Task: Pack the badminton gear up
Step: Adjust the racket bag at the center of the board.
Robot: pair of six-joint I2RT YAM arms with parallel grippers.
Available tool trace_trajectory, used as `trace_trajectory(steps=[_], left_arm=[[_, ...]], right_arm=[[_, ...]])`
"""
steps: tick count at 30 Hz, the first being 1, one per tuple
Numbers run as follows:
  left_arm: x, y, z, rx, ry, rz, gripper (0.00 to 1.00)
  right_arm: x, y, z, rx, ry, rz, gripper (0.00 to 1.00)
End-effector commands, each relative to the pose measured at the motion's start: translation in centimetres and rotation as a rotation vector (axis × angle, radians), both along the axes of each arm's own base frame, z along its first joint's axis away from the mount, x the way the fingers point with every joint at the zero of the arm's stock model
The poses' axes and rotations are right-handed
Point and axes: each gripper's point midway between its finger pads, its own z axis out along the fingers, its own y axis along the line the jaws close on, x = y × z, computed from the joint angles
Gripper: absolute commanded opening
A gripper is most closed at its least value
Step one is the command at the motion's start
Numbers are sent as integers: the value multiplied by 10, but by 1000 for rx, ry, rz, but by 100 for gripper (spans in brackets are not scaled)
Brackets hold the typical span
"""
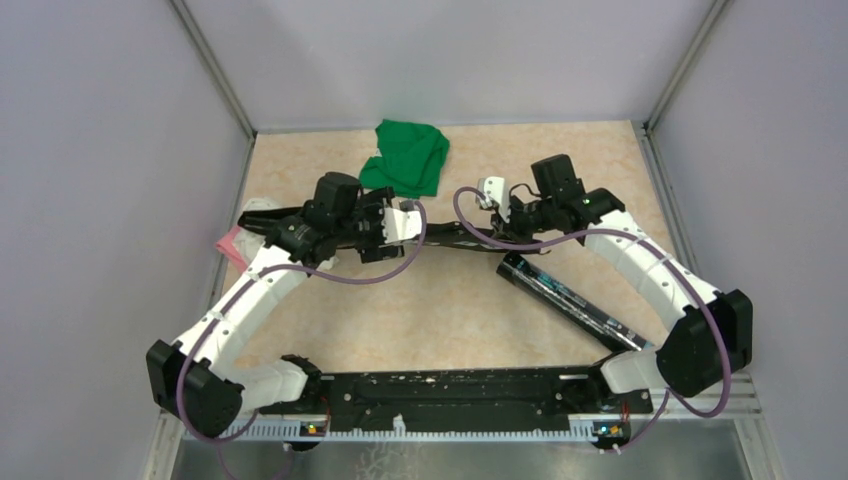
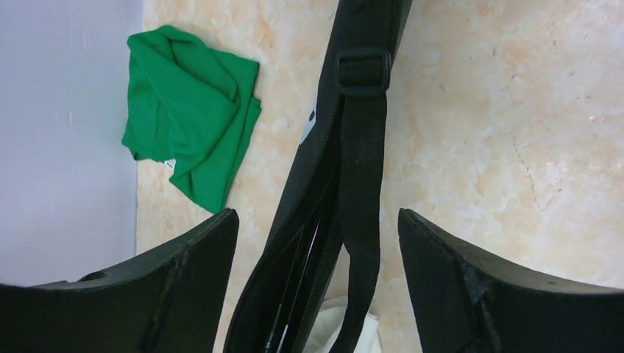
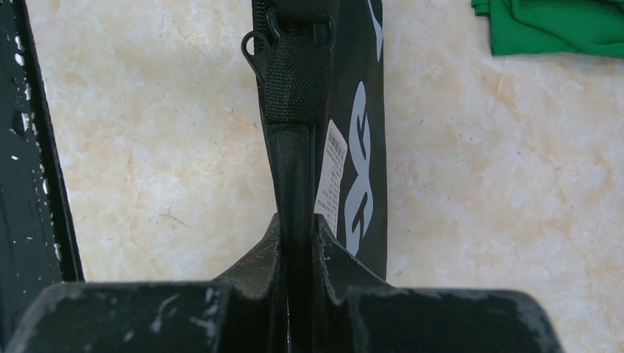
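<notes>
The racket bag (image 1: 455, 238) lies crosswise over the middle of the desk (image 1: 430, 320) — a bar between near and far. The tube (image 1: 570, 300) slants across the near right, a pink cloth (image 1: 232, 245) sits by the left wall (image 1: 120, 200). Open desk: near centre, and the far corners beside the green cloth (image 1: 408, 158)

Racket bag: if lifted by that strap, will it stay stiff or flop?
Probably flops: the racket bag is thin fabric, and the right gripper pinches only its webbing strap. Flat and slim, so likely light.
</notes>
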Motion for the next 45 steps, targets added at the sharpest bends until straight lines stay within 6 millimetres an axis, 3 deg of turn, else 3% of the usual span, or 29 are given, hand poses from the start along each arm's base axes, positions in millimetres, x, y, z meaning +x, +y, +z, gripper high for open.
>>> trace_trajectory(steps=[1, 5, 8, 17, 24, 30, 45], left_arm=[[2, 7, -1, 18, -32, 17, 82], [3, -3, -6, -29, -17, 4, 74], [3, -11, -5, -62, -10, -19, 63], [-11, -27, 13, -137, 24, -109, 34], [-11, -31, 11, -128, 49, -125, 0], [-21, -36, 31, -157, 47, -179, 0], [-82, -58, 64, -321, 187, -410, 0]], right_arm=[[12, 6, 28, 65, -49, 8, 0], [13, 8, 30, 72, -47, 12, 0], [14, 8, 29, 70, -43, 10, 0], [17, 7, 23, 54, -35, 6, 0], [18, 10, 27, 65, -40, 10, 0], [21, 11, 27, 70, -36, -2, 0], [38, 10, 21, 62, 4, -107, 0]])
